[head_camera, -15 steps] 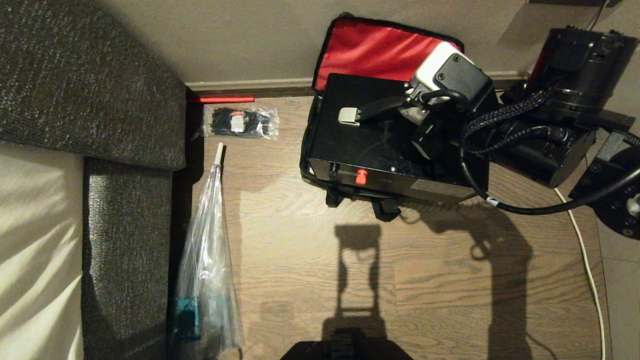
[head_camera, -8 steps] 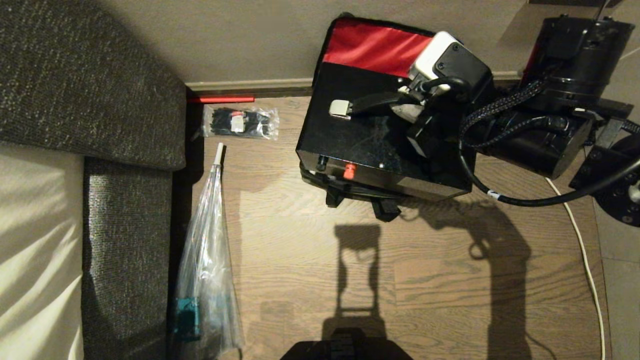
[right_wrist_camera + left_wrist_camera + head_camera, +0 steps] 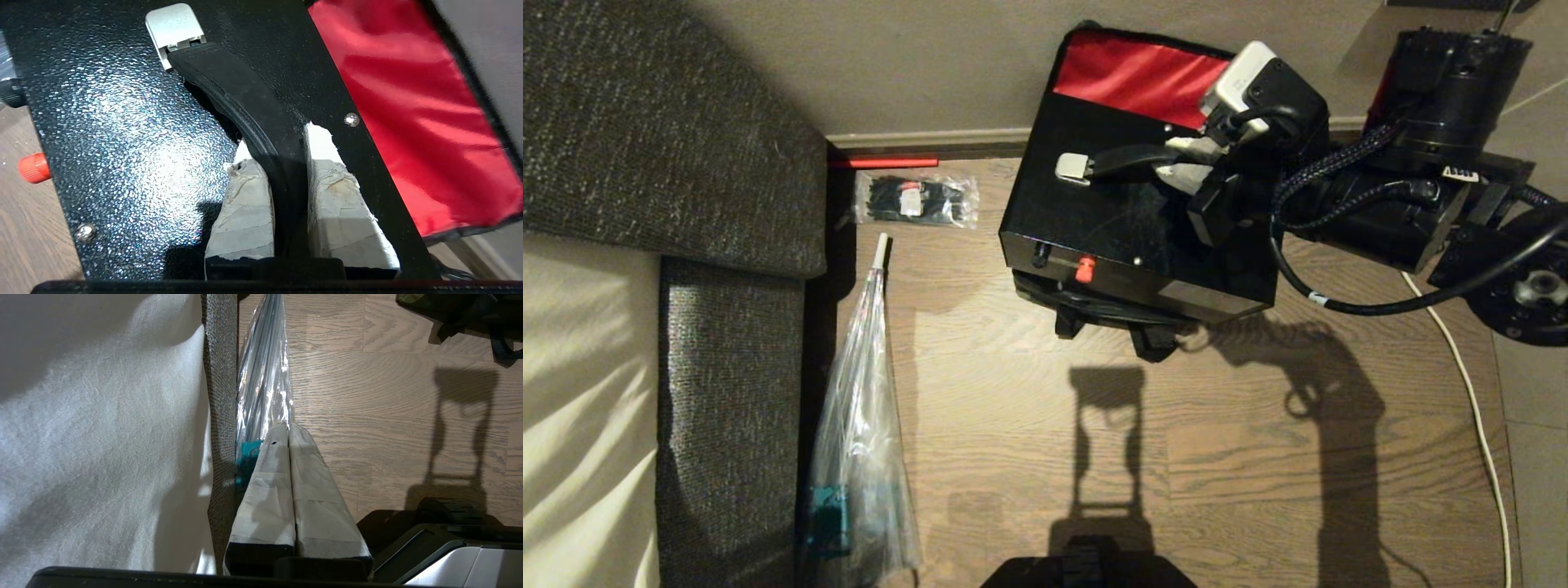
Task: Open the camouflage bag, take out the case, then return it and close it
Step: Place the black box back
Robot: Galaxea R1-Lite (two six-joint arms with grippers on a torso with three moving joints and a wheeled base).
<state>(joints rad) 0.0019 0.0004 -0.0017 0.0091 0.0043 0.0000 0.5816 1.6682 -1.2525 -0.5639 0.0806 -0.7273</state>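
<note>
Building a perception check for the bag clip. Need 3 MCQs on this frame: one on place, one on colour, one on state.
1. Where does the packet of ties lie?
A. on the floor by the wall
B. inside the bag
C. on top of the case

2. What colour is the knob on the case?
A. blue
B. red
C. white

3. What is the right gripper doing?
A. hanging open above the floor
B. gripping the bag's lid
C. shut on the case's handle

Answers: 1 A, the packet rests on the floor boards left of the bag; 2 B, the knob shows red on the front face; 3 C, both fingers flank the black strap.
</note>
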